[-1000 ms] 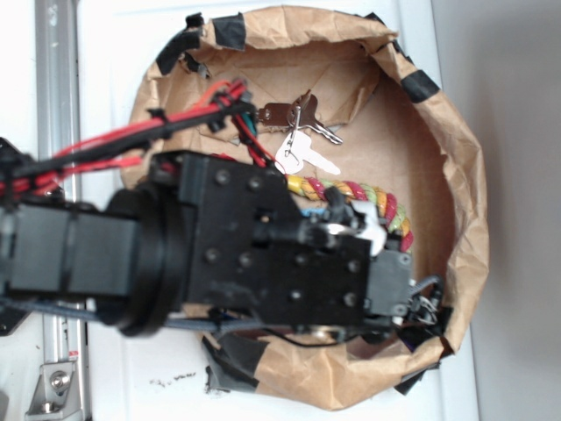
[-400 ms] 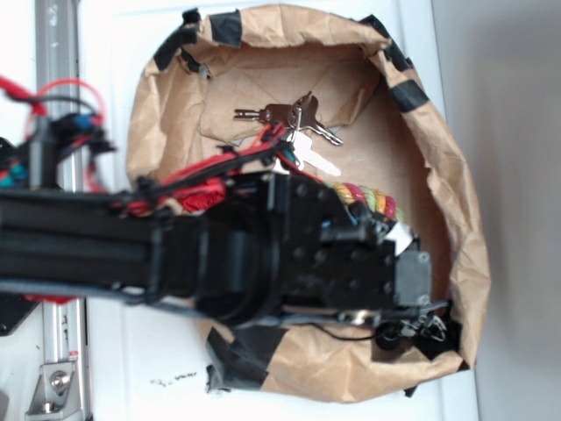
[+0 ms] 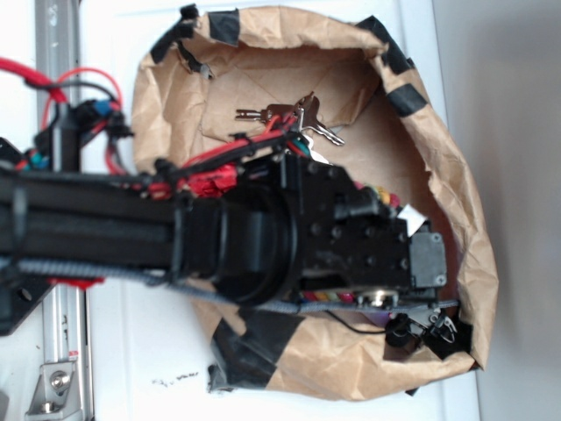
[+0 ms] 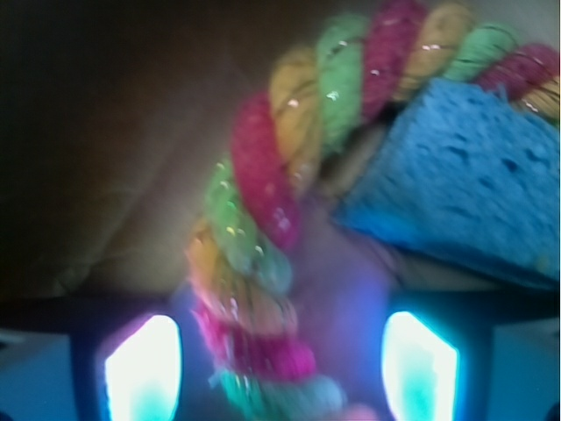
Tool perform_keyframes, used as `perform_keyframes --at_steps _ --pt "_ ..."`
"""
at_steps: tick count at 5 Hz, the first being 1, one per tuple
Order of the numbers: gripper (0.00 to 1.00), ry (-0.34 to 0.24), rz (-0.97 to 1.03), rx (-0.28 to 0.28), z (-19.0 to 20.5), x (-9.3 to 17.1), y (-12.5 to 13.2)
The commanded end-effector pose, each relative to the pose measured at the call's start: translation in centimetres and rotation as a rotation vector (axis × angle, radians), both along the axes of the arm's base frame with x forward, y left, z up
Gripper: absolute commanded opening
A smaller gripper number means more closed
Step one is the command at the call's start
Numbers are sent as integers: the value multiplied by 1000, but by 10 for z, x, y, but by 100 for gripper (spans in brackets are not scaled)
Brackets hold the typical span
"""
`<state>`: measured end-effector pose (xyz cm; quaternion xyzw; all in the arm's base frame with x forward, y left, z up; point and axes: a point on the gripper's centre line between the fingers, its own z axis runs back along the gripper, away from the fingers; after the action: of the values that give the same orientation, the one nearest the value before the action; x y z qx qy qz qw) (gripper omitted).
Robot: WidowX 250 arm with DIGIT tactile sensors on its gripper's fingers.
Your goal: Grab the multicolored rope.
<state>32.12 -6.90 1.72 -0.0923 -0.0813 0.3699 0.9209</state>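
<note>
1. My arm reached from the left across the white worktop (image 3: 166,368) and over a crumpled brown paper tray (image 3: 456,175) edged with black tape.
2. My end effector (image 4: 280,364) was down inside that tray. In the exterior view its black housing hid most of the tray floor.
3. In the wrist view, the multicolored rope (image 4: 263,193), twisted from red, yellow and light-green strands, curved in an arc from the upper right down between my two fingers (image 4: 140,368). Both fingers appeared as bright, blurred patches, one at either side of the rope's lower end.
4. The fingers stood apart with the rope between them. I could not tell whether they touched or gripped it.
5. A blue sponge (image 4: 473,184) lay against the inside of the rope's curve at the right.
6. In the exterior view only small bits of the rope showed at my wrist's edges. A bunch of keys (image 3: 294,118) lay on the tray floor just above my wrist
</note>
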Motion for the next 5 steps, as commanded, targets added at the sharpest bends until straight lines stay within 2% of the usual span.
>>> perform_keyframes --at_steps 1,2,3,4,5 --pt "0 -34 8 137 -11 12 29" --pt "0 -17 17 177 -19 15 31" --pt "0 -12 -34 183 -13 13 35" --pt "0 -71 -229 189 37 1 48" --pt "0 -101 -337 185 87 -9 78"
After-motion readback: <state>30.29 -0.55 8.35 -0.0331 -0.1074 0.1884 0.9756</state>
